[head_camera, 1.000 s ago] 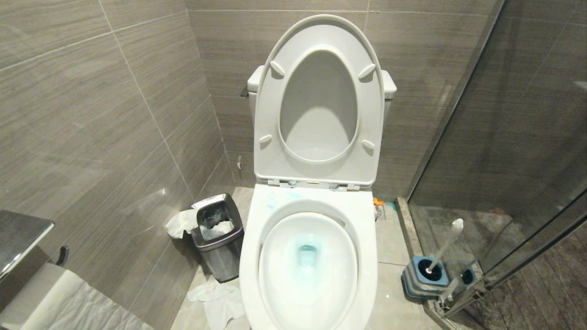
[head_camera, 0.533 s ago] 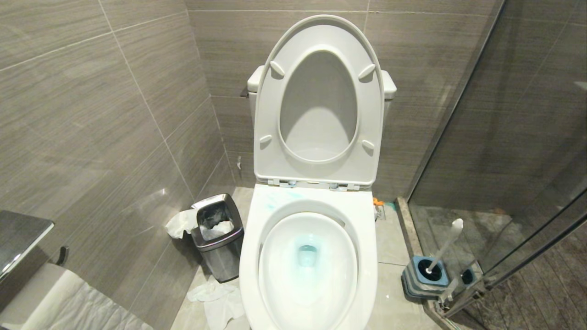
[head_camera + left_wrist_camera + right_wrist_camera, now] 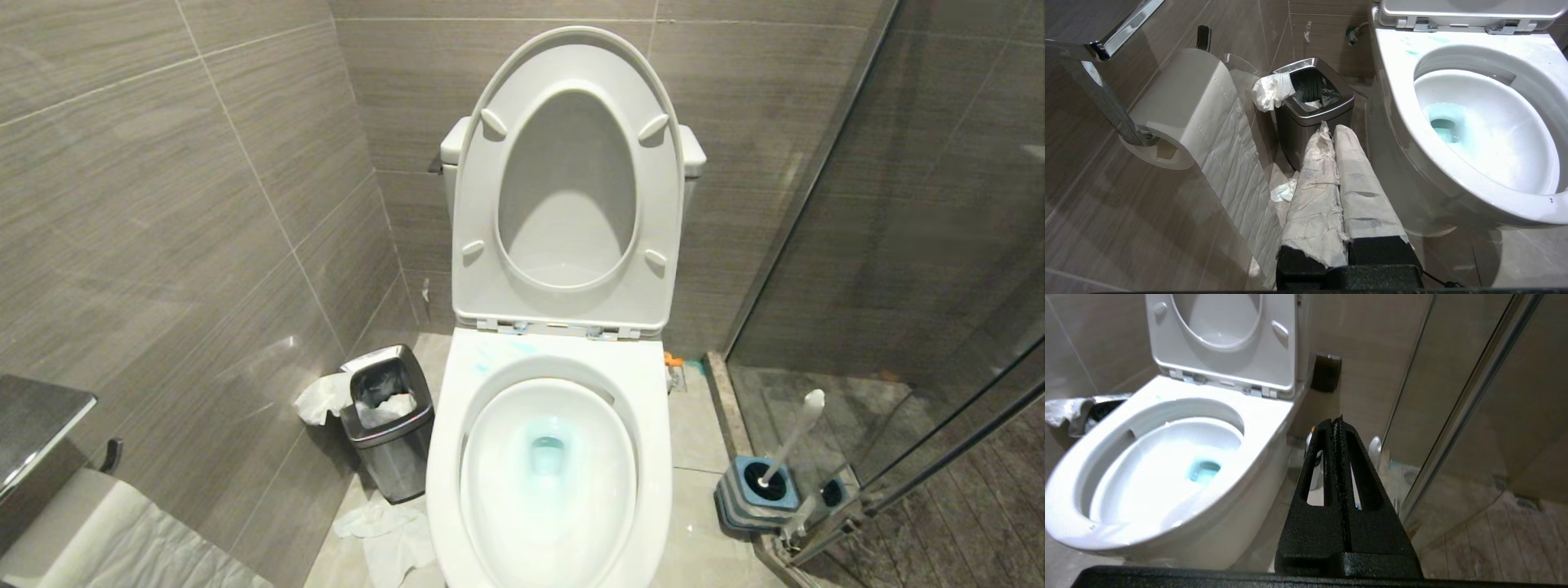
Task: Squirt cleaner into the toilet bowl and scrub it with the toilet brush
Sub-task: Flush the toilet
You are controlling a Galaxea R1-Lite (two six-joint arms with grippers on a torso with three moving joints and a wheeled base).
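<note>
The white toilet bowl (image 3: 653, 457) stands open with seat and lid raised against the tank. Teal cleaner (image 3: 547, 453) tints the water in its basin, and pale blue smears mark the rim near the hinges. The toilet brush (image 3: 793, 437) stands in its blue-grey holder on the floor right of the bowl, its whitish handle leaning up and its bristle head hidden inside. Neither arm shows in the head view. My left gripper (image 3: 1330, 127), its fingers wrapped in paper, is shut and empty, low beside the bowl (image 3: 1453, 179). My right gripper (image 3: 1337, 418) is shut and empty, right of the bowl (image 3: 1081, 522).
A small steel waste bin (image 3: 392, 429) with tissue in it stands left of the bowl, crumpled tissue (image 3: 384, 531) lying on the floor before it. A paper roll (image 3: 1180, 106) hangs on a chrome holder at the left wall. A glass shower partition (image 3: 898, 286) closes off the right side.
</note>
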